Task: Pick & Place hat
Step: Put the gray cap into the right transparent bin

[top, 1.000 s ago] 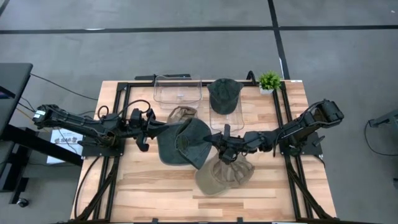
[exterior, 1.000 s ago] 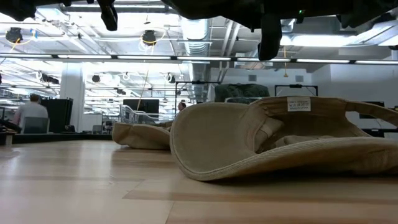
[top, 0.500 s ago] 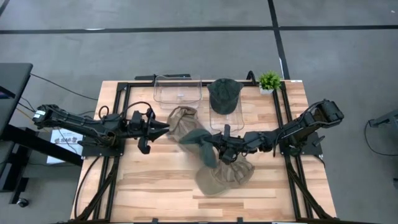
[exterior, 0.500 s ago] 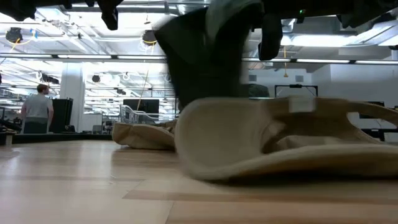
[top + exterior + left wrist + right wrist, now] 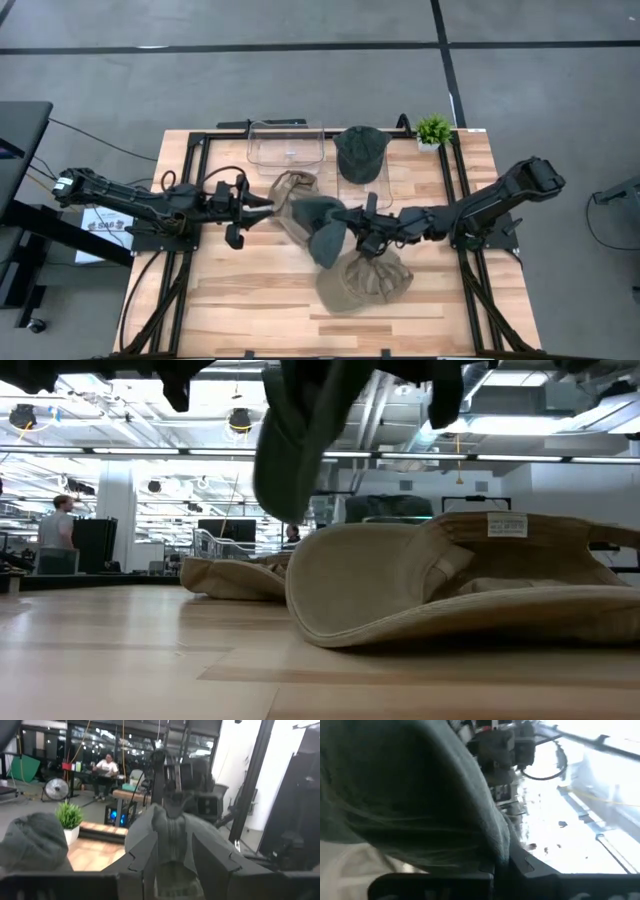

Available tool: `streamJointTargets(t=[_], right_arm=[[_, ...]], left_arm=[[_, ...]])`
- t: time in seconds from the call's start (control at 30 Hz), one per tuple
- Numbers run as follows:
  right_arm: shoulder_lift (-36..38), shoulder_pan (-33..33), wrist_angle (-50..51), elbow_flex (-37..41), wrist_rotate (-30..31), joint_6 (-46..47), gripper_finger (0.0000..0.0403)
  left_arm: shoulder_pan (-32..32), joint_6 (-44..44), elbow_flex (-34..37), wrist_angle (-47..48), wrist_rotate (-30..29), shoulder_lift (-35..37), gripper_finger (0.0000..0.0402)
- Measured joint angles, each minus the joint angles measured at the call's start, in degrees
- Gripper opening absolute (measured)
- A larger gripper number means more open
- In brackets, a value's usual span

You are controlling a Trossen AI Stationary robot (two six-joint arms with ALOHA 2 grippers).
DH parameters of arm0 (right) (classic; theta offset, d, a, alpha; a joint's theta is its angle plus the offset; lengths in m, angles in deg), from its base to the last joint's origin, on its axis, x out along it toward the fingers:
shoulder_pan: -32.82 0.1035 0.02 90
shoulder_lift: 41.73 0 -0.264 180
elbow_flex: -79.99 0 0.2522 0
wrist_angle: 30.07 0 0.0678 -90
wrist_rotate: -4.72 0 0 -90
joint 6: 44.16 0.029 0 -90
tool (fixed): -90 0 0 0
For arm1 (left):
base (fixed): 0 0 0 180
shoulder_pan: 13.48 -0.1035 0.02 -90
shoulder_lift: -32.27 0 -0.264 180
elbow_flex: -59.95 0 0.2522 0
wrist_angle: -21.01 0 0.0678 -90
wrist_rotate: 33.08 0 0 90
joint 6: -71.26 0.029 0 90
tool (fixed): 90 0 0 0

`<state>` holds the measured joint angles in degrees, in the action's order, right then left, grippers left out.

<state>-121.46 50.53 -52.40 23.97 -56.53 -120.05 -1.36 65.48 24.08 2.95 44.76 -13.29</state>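
A dark green hat [image 5: 320,225] hangs crumpled from my right gripper [image 5: 352,228], which is shut on it over the table's middle. The low view shows this hat [image 5: 300,440] dangling above the wood, and it fills much of the right wrist view [image 5: 410,795]. My left gripper [image 5: 268,205] is open, just left of the hat and apart from it. A tan hat [image 5: 362,282] lies on the table, brim down, below the right gripper. A second tan hat [image 5: 293,185] lies farther back. My right gripper pinches the dark green hat by an edge of its fabric [image 5: 495,847], coming level from the table's right side. Whether that edge is brim or crown, I cannot tell. The hat hangs slack below and left of the fingers, lifted clear of the table.
At the far edge, a clear bin [image 5: 286,143] stands beside a second bin carrying another dark green hat [image 5: 360,150], with a small potted plant [image 5: 433,130] to their right. Black frame rails run along the table's left and right sides. Bare wood lies toward the near edge [image 5: 250,300].
The dark green hat was stretched flat between both grippers. Its left side has come out of my left gripper, and it has collapsed into a bunch hanging from my right gripper. My right gripper has risen a little toward the far edge.
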Motion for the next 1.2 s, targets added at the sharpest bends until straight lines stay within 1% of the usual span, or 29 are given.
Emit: streamJointTargets(t=[0.1,0.2,0.4,0.5,0.6,0.7,0.8,0.97,1.07,1.13,1.2], right_arm=[[2.8,-0.2,10.8,-2.8,0.0,4.3,0.0],[5.1,-0.8,23.7,-6.8,0.1,11.3,0.0],[6.6,-2.5,53.6,-19.0,-0.4,26.4,0.0],[5.6,-4.1,69.1,-26.4,-1.4,33.3,0.0],[3.7,-6.1,83.0,-33.8,-4.1,39.5,0.0],[1.3,-8.2,94.4,-40.8,-6.4,44.6,0.0],[-1.9,-10.0,103.6,-48.5,-8.8,48.7,0.0],[-8.4,-12.4,118.1,-62.9,-15.6,54.0,0.0],[-13.0,-14.1,126.2,-71.1,-22.3,58.8,0.0],[-14.5,-15.6,125.3,-73.7,-29.4,63.0,0.0],[-15.4,-17.1,126.5,-75.5,-39.3,65.2,0.0]], left_arm=[[0.0,0.0,0.0,1.5,0.0,-0.1,0.0118],[0.0,0.0,0.0,2.9,0.0,-0.5,0.0118],[0.0,-0.2,0.0,3.3,0.0,-2.4,0.0118],[0.0,-0.2,0.0,3.4,0.0,-3.3,0.0118],[0.0,-0.2,0.0,3.4,0.0,-4.2,0.0118],[0.0,-0.2,0.0,3.4,0.0,-5.0,0.0117],[0.0,-0.4,0.0,3.3,0.0,-5.6,0.0117],[0.0,-0.5,0.0,3.4,0.0,-5.6,0.0117],[0.0,-0.5,0.0,3.4,0.0,-5.6,0.0117],[0.0,-0.5,0.0,3.6,0.0,-5.6,0.0117],[0.1,-0.5,0.0,3.8,0.0,-5.6,0.0117]])
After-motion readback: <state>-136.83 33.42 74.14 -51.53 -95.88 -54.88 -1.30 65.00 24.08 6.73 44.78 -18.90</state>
